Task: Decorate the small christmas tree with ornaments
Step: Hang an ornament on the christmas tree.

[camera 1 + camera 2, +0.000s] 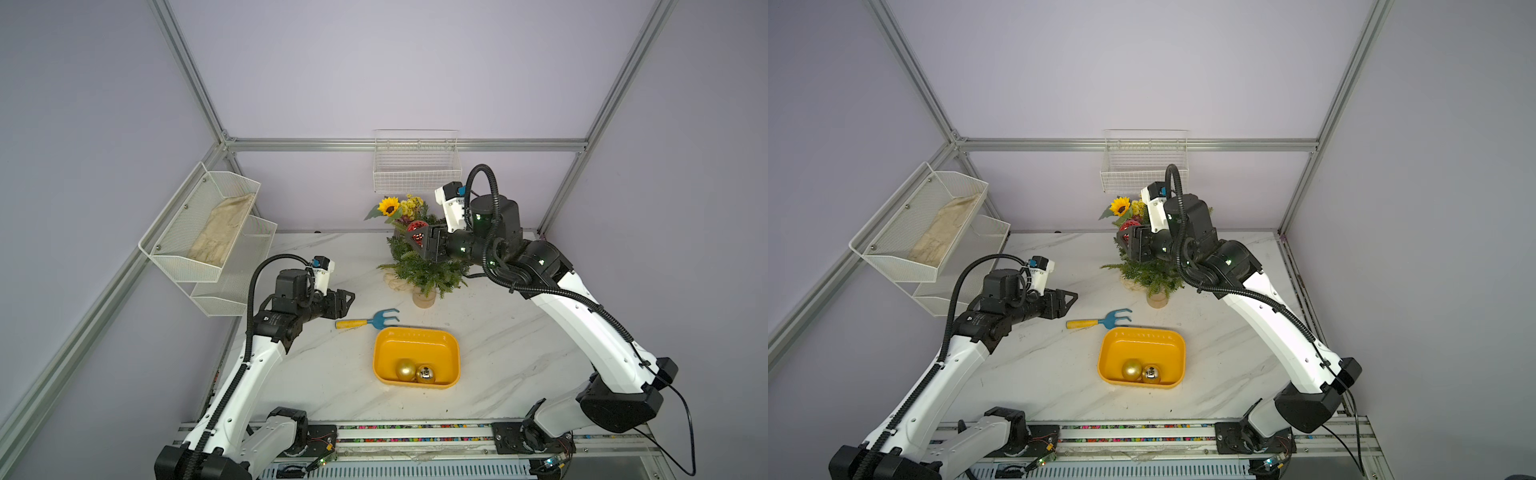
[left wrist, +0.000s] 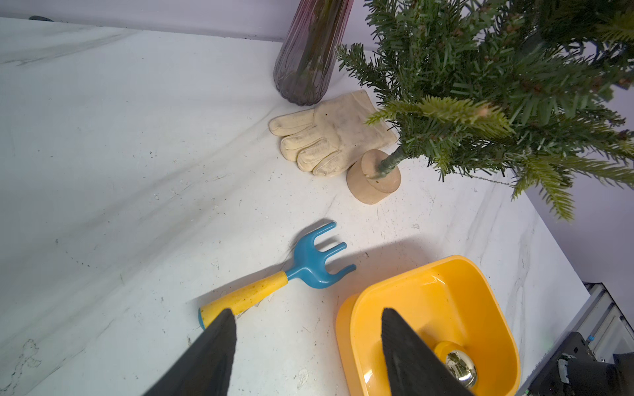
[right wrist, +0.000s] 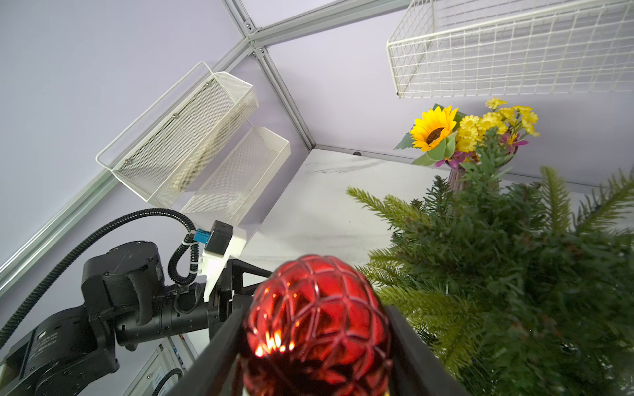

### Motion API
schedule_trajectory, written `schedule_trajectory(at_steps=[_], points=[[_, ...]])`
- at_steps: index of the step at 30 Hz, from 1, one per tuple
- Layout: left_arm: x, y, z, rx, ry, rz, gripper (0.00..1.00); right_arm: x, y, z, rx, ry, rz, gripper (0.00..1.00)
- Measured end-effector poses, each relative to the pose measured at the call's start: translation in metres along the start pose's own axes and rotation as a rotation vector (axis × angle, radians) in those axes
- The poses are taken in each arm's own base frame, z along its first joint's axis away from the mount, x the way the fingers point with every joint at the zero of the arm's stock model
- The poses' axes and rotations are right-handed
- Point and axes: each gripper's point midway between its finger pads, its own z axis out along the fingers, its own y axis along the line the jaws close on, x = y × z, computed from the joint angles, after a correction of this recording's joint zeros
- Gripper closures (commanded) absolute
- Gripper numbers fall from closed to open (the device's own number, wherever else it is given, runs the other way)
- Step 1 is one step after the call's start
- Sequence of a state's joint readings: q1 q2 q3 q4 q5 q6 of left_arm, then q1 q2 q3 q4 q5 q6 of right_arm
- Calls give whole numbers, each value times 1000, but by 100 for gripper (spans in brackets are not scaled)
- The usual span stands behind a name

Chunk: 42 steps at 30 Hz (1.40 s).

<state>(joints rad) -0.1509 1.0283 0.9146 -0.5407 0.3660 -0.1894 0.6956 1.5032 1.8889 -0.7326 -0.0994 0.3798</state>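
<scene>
Here the move to come turns on one relation: the red ornament [image 3: 317, 319] is clamped between the jaws of the right gripper [image 1: 417, 237], and the small christmas tree [image 1: 424, 270] stands just beside and below it. In both top views the right gripper is at the height of the crown and points sideways, toward the robot's left. In the right wrist view the green branches [image 3: 514, 257] fill the space at one side of the ball, very near, but I cannot tell if a needle touches it. The ball is round, so it has no long axis to line up, and its hanging loop is not visible. I judge that the way to go is short, sideways and a little down into the upper branches. The right arm is clearly the nearer one. The left gripper [image 1: 347, 299] hovers well apart from the tree, over the table near the rake [image 1: 368, 321], its jaws spread and with nothing between them. The matte gold ornament [image 1: 405, 369] and the shiny gold ornament [image 1: 425, 374] lie touching in the yellow tray [image 1: 415, 330], so two ornaments are not yet hung.
</scene>
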Motion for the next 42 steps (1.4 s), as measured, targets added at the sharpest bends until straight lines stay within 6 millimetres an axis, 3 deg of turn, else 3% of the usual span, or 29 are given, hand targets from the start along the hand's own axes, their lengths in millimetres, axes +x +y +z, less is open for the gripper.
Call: schedule_trajectory(at_steps=[7, 21, 33, 42], points=[[0, 0, 0, 0, 1, 0, 33, 8, -7, 2, 13, 19, 6, 40], [0, 1, 1, 0, 2, -5, 33, 13, -10, -13, 17, 13, 12, 41], [0, 1, 1, 0, 2, -5, 33, 34, -17, -10, 19, 59, 41, 40], [0, 2, 0, -1, 2, -5, 33, 38, -16, -15, 7, 55, 59, 26]])
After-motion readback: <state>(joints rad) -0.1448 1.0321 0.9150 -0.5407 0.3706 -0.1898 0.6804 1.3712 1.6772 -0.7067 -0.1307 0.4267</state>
